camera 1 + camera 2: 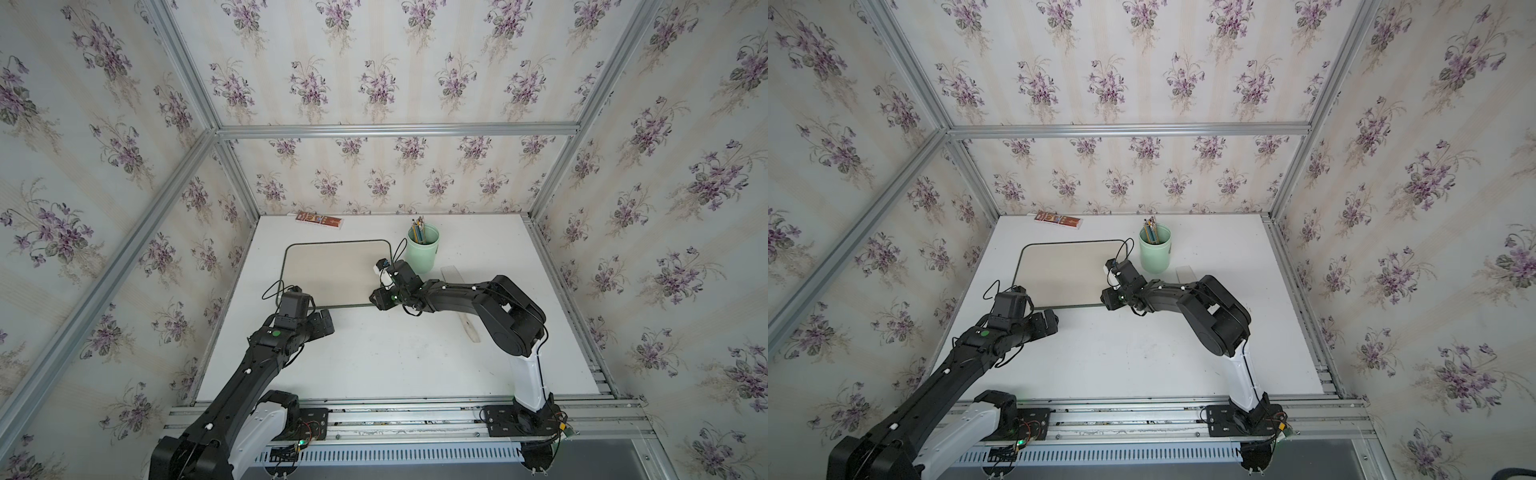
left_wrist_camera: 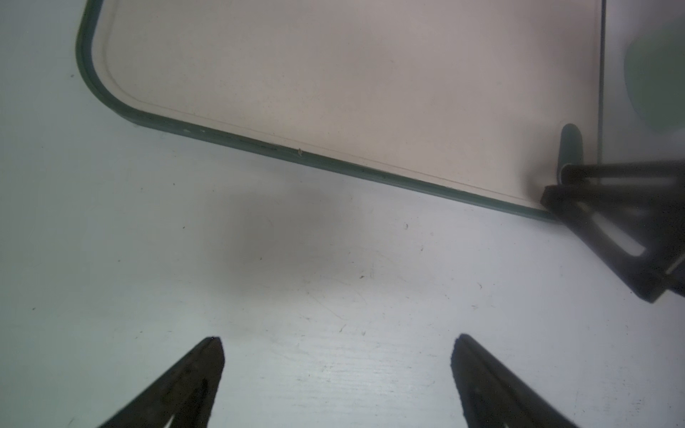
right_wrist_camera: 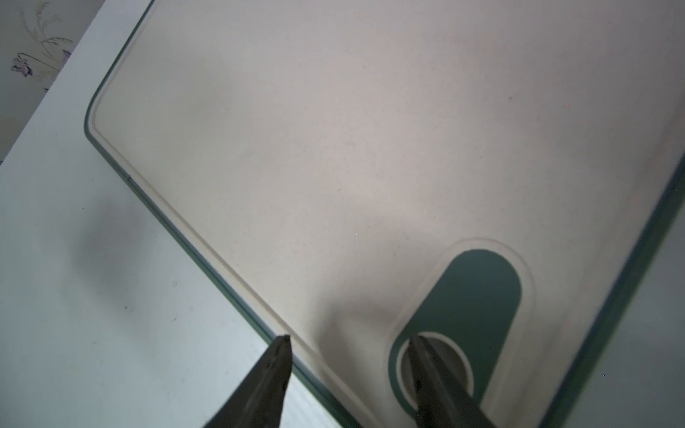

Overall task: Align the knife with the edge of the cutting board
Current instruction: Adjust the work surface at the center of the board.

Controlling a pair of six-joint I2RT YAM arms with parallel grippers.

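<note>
1. Right wrist view: right claw (image 3: 351, 338), fingers apart and set astride one corner of the cutting board (image 3: 333, 148). One fingertip (image 3: 276, 359) sits at the outer green rim. Its mate reaches into the round hole (image 3: 454, 359) at the end of an oval green patch (image 3: 478, 289). Whether the pair squeezes the strip between them cannot be told.
2. Cutting board: beige, dark green rim, rounded corners. It lies flat on the white bench (image 1: 395, 357), long sides running across, toward the rear left in both top views. The straddled corner is its near right one.
3. Left claw (image 2: 337, 337): fingers spread wide, nothing between them. It hangs over bare bench just in front of the board's near long edge, toward the near left corner.
4. Knife (image 1: 468, 328): all pale, flat on the bench on the right arm's side of the board. It is apart from the board and against none of its edges. The right arm hides its middle; the blade end (image 1: 451, 275) points rearward, the handle frontward.
5. Green cup (image 1: 423, 253) of pencils: upright, just beside the board's far right corner, near the blade.
6. Brown-red packet (image 1: 320, 220): at the rear bench edge, behind the board, apart from it.
</note>
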